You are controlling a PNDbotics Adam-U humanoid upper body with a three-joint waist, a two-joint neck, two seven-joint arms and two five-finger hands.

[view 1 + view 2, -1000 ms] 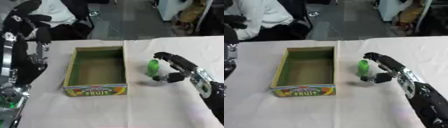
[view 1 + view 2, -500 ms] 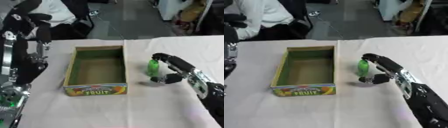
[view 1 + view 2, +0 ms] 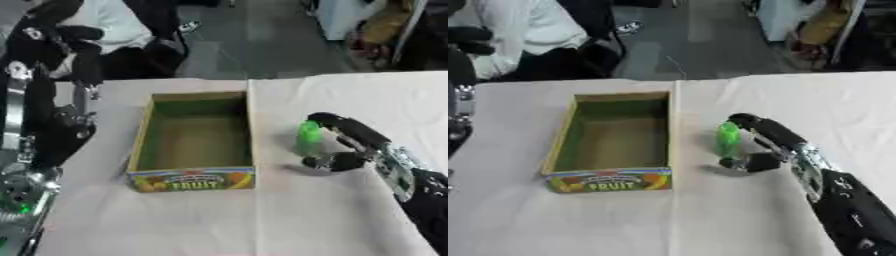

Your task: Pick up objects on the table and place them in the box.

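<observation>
A small green bottle-shaped object (image 3: pixel 308 137) stands upright on the white tablecloth just right of the cardboard fruit box (image 3: pixel 192 179). The box holds nothing I can see. My right hand (image 3: pixel 354 142) comes in from the lower right and reaches open around the green object: its fingers (image 3: pixel 325 120) curl over the top and far side, and its thumb (image 3: pixel 741 163) sits at the base. My left hand (image 3: pixel 54 31) hangs raised at the upper left, off the table, fingers relaxed and holding nothing.
My left arm's silver and black links (image 3: pixel 31 150) fill the left edge beside the box. A person in white (image 3: pixel 527 30) sits beyond the table's far edge. White cloth (image 3: pixel 350 220) stretches in front of the box and the hand.
My right hand has come down a little at the green object, its fingers and thumb no closer together. The object, the box and my left arm have stayed put.
</observation>
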